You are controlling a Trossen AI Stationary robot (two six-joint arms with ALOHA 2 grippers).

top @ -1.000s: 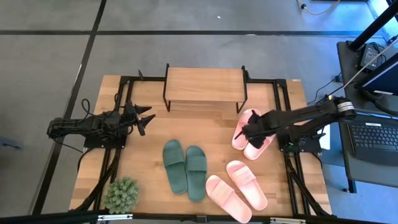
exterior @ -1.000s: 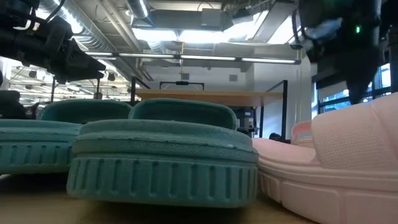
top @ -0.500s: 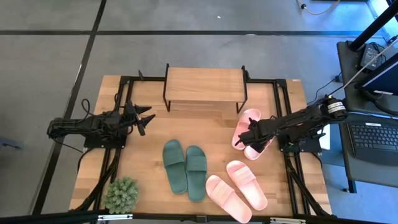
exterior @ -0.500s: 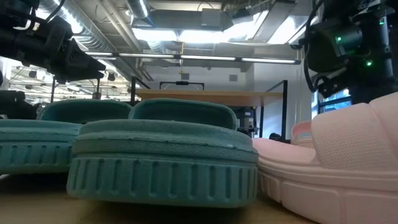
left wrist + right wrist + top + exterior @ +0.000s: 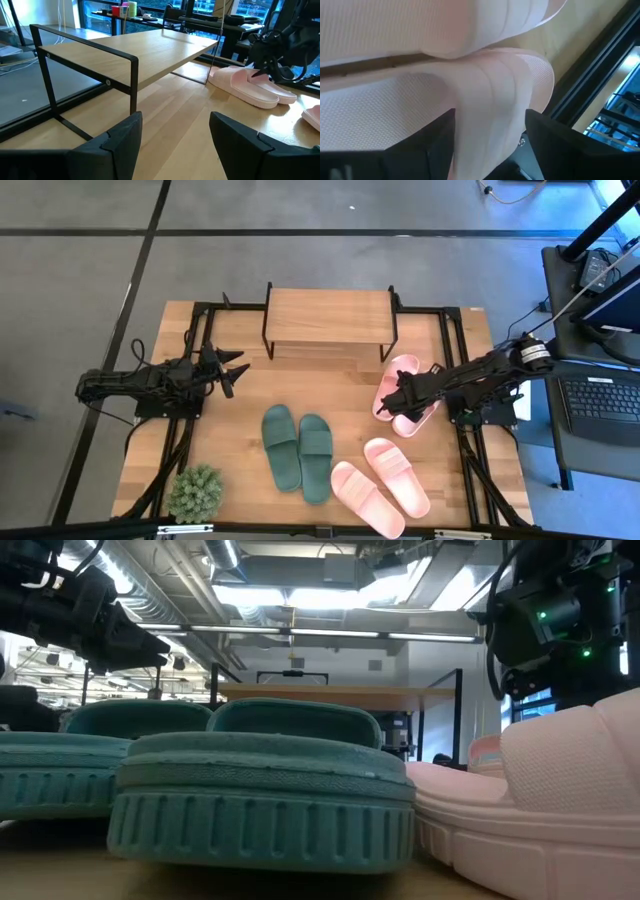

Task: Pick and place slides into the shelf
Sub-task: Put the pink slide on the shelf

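The shelf (image 5: 328,320) stands at the table's far middle, its black legs on the wood. One pink pair of slides (image 5: 396,378) lies by the shelf's right legs. The green pair (image 5: 298,450) and a second pink pair (image 5: 380,478) lie flat nearer the near edge. My right gripper (image 5: 402,402) is low over the first pink pair. It is open, and its fingers (image 5: 434,145) stand on either side of one slide's strap (image 5: 495,105). My left gripper (image 5: 232,370) hangs open at the table's left, clear of everything. My right gripper comes at the pink slide's strap (image 5: 492,125) from above, slanting in from the table's right, one finger on each side of it. Whether the fingers touch the strap I cannot tell. The slide lies flat on the table beside its mate.
A small potted plant (image 5: 195,492) sits at the near left corner. Black frame rails (image 5: 452,350) run along both table sides. A laptop (image 5: 600,405) sits on a stand off the right edge. Bare wood lies between the shelf and the green slides.
My right gripper has come down and a little toward the near edge, onto the pink pair by the shelf. The slides have stayed where they were.
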